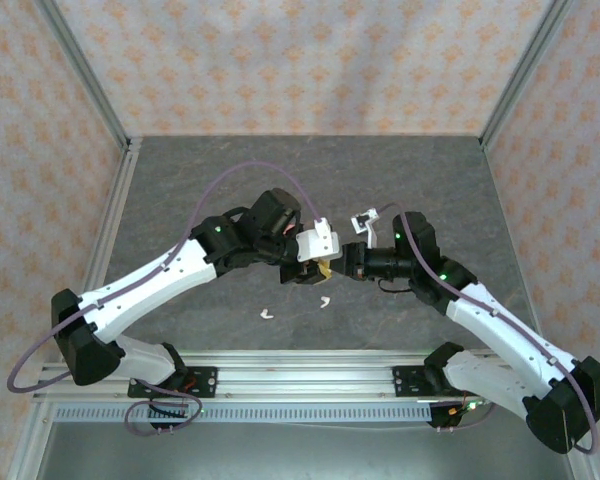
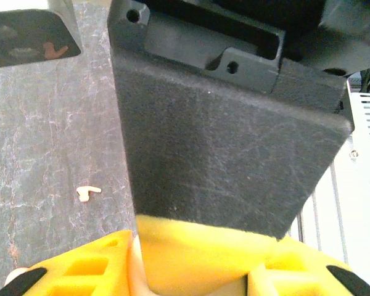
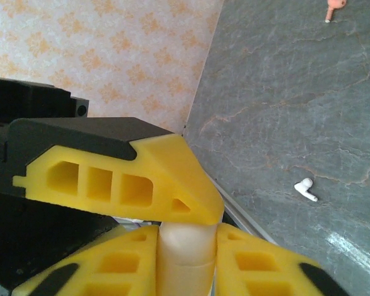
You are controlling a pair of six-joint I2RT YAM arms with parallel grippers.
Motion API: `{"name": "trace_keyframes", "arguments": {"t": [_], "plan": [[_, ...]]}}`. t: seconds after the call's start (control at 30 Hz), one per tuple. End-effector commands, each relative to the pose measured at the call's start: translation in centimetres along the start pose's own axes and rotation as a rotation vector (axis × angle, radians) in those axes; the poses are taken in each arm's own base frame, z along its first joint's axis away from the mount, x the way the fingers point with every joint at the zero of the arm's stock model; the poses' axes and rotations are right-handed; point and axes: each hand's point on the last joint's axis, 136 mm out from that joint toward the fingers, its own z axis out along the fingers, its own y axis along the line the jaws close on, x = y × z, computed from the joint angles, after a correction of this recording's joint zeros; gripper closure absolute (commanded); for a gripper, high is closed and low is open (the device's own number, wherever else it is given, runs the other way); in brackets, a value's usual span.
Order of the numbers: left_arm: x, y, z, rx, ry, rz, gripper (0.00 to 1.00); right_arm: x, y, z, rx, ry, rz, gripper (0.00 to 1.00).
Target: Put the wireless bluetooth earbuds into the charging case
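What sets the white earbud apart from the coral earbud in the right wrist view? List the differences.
Colour: the white earbud is plain white, while the coral earbud is orange-pink.
Framing: the white earbud shows whole, low on the right of the view. The coral earbud sits at the top edge, partly cut off.
Shared: both lie loose on the grey table, outside any case.

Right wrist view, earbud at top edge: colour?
Coral earbud, clearest in right wrist view.
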Motion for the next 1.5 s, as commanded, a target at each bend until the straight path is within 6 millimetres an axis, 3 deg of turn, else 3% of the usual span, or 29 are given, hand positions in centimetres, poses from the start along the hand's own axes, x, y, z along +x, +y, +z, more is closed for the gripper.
{"name": "trace_keyframes", "arguments": {"t": [0.0,0.17,0.33,0.5,0.67,0.83,1.0,1.07,1.2,1.33,1.4,1.47], "plan": [[-2.7,0.6,-1.3,-0.031,-0.084,0.018,0.62,-0.3,-0.7,-0.1,0.059,-0.014,-0.005,0.83],[-2.8,1.6,-1.4,-0.071,-0.115,-0.039,0.48,-1.6,-1.7,-0.5,0.130,-0.096,-0.012,0.92],[-3.6,3.1,-2.4,-0.093,-0.182,-0.153,0.29,-3.1,-1.1,-0.4,0.095,-0.171,-0.021,0.97],[-4.0,7.4,-5.3,-0.223,-0.286,-0.448,0.18,-4.9,-1.2,-0.7,0.115,-0.263,-0.063,0.98],[-2.9,9.5,-7.6,-0.237,-0.362,-0.713,0.19,-7.3,0.9,-0.7,0.057,-0.337,-0.111,0.98],[-1.3,9.4,-8.4,-0.187,-0.379,-0.841,0.19,-9.9,3.5,0.4,-0.069,-0.324,-0.100,0.97],[-0.1,9.9,-9.7,-0.109,-0.508,-0.945,0.19,-11.9,6.0,0.5,-0.171,-0.333,-0.130,0.97],[-0.4,10.2,-10.1,-0.047,-0.575,-0.992,0.21,-12.5,6.8,0.3,-0.200,-0.343,-0.145,0.97],[-1.4,10.2,-10.3,0.032,-0.636,-1.023,0.39,-13.3,8.0,0.4,-0.272,-0.338,-0.152,0.96],[-2.8,10.5,-10.6,0.102,-0.698,-1.038,0.48,-13.4,9.1,0.4,-0.334,-0.327,-0.156,0.96],[-3.1,10.6,-11.0,0.101,-0.719,-1.040,0.36,-13.4,9.3,0.4,-0.353,-0.319,-0.154,0.96],[-3.5,10.6,-11.2,0.111,-0.733,-1.036,0.34,-13.4,9.6,0.3,-0.366,-0.317,-0.156,0.96]]}}
